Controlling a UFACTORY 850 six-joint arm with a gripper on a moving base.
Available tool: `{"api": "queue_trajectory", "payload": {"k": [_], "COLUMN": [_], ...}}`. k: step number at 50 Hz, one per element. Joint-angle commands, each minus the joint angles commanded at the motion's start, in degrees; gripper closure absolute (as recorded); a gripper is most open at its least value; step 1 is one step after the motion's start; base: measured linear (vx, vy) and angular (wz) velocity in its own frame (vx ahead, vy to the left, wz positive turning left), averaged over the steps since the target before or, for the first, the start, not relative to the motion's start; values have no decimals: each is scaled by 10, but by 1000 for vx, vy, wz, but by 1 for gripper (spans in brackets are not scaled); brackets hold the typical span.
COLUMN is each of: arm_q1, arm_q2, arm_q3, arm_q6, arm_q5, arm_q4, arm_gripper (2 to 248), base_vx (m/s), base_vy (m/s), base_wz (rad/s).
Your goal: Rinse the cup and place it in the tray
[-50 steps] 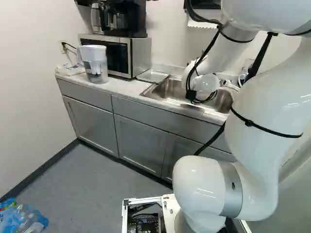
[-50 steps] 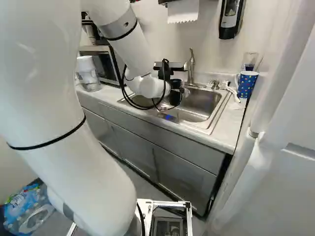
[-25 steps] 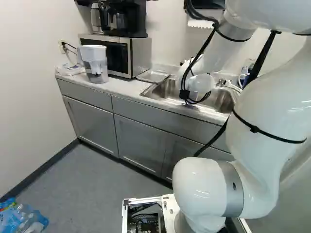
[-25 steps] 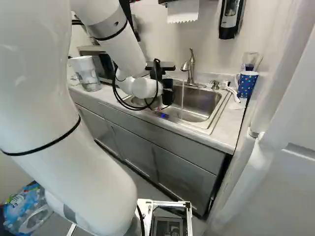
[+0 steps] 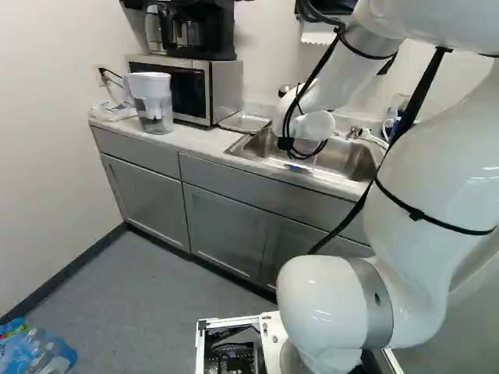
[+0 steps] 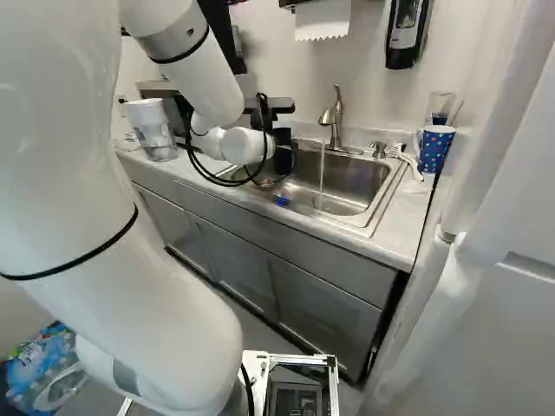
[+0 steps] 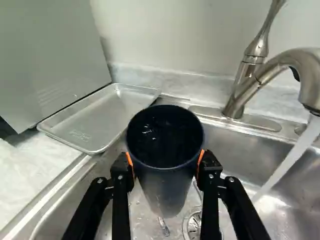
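The gripper (image 6: 283, 152) grasps the cup (image 7: 162, 182) over the sink (image 7: 250, 150), its fingers (image 7: 119, 205) part open, one on each side. Water (image 7: 288, 162) runs from the faucet (image 7: 242, 95) into the sink, and the tray (image 7: 97, 120) lies just beside the sink

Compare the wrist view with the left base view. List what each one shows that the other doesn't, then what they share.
Only the wrist view: the dark cup held between the orange pads of the pincer, and the drain below.

Only the left base view: the water pitcher, the coffee maker and the bottles on the floor.

Both: the sink, the metal tray beside it, and the microwave.
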Motion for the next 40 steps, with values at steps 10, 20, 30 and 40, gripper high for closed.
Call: {"api": "queue_trajectory", "payload": {"k": [10, 20, 30, 40], "arm_q1": [0, 0, 4, 13], "arm_q2": [9, 20, 29, 37], "arm_q3": [-3, -6, -10, -15], "arm_q6": [0, 0, 0, 0], "arm_q5": [-12, -29, -47, -61], "arm_q4": [0, 0, 0, 0], "arm_gripper": [124, 124, 124, 124], "base_vx": [0, 0, 0, 0], "base_vy": [0, 0, 0, 0], "base_wz": [0, 0, 0, 0]}}
